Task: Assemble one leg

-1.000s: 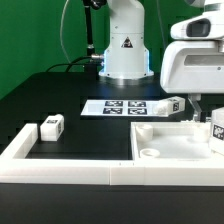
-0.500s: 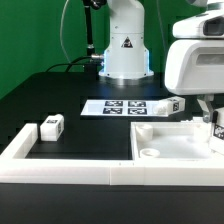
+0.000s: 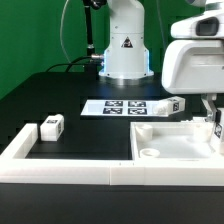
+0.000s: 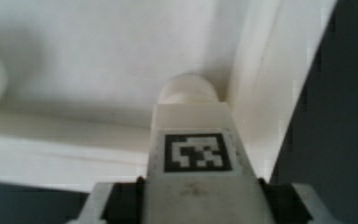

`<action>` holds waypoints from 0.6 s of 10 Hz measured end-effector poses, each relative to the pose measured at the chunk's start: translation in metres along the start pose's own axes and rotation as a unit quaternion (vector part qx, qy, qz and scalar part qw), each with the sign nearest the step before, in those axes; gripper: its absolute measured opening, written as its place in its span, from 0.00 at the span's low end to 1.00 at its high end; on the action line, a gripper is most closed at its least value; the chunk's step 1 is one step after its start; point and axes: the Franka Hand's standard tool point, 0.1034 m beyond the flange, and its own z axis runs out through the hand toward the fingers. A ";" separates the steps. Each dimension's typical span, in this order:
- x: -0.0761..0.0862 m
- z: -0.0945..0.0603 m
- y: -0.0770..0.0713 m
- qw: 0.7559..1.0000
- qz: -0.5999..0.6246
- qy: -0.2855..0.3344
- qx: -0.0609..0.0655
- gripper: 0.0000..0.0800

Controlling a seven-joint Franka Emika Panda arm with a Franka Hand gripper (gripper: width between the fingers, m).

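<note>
My gripper is at the exterior view's right, shut on a white leg that it holds over the right part of the large white panel. In the wrist view the leg with its square tag sits between my dark fingers, and its rounded tip points at the panel's surface next to a raised edge. Whether the tip touches the panel cannot be told. A second leg lies on the black table at the left. A third leg lies behind the panel.
The marker board lies in front of the robot base. A low white wall runs along the front and left of the work area. The black table lies between the left leg and the panel.
My gripper has closed on the leg over the panel. The other legs have not moved.
</note>
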 end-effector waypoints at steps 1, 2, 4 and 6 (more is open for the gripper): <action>-0.001 0.001 0.001 0.998 0.062 -0.001 0.003 0.36; -0.001 0.001 0.002 0.993 0.120 0.001 0.008 0.36; -0.001 0.001 0.003 0.967 0.254 0.006 0.012 0.36; -0.002 0.002 0.002 0.932 0.362 -0.004 0.013 0.36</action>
